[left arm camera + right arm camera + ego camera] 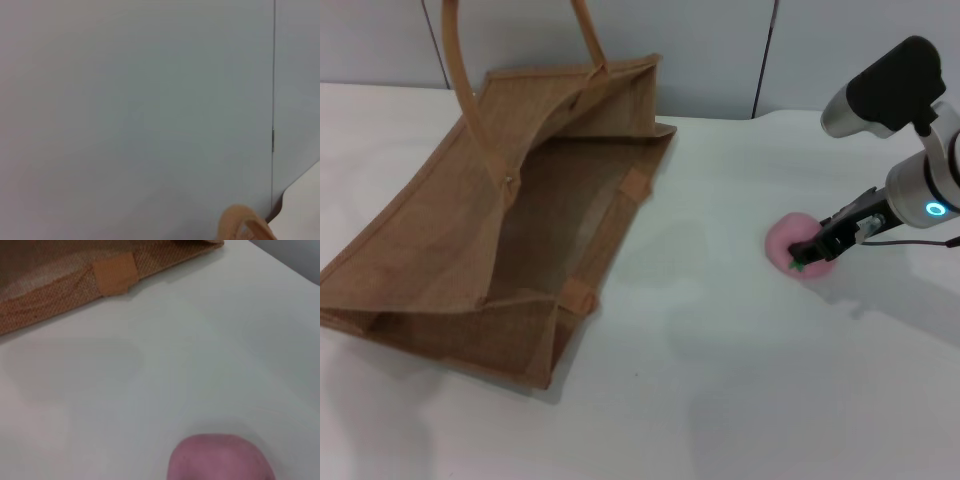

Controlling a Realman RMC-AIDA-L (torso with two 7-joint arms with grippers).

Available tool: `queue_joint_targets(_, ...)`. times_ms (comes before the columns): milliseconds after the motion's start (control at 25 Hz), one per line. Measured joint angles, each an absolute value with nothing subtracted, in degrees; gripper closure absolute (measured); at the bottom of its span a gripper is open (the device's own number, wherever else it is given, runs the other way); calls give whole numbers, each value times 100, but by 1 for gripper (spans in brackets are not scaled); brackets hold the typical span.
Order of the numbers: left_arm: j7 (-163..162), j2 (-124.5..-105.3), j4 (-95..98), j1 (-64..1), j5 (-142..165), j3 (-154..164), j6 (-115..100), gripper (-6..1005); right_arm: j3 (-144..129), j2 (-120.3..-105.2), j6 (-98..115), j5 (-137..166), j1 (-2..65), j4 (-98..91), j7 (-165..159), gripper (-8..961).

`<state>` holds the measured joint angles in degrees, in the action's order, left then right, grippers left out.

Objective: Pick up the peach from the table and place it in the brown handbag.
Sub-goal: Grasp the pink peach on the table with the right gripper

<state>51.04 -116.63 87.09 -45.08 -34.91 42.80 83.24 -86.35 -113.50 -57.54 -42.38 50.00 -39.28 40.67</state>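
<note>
From the head view, the right gripper [817, 250] sits down on the peach [798, 245], its dark fingers pressed against the fruit's near side on the table [720, 380]; whether they clamp it I cannot tell. The brown handbag [490, 230] lies open well to its left. The right wrist view shows the peach [220, 460] just below the camera, handbag [75, 275] beyond. The left wrist view shows mostly blank wall, with a bit of handle at the bottom edge.

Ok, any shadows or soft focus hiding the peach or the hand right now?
Head view: even light, with the right hand down at the peach and only a faint shadow on the table; whether it has gripped is unclear. Right wrist view: the peach is close, soft-edged and cut by the frame, the brown handbag sharper. Left wrist view: mostly blank wall.
</note>
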Motion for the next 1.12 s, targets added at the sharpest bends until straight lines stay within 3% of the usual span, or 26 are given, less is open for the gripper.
queue_joint_targets(600,5111,-11663,8720,-4449,-3472,4280,8289,878,-8632,-11374,-5761,-4214,4994,-4194,4055,435)
queue_joint_targets(1120,5124,-11663,8733,-4421,-3471,4280,8267,878,-8619,-11398,-5769,-4270,4975,-4605,4049,551)
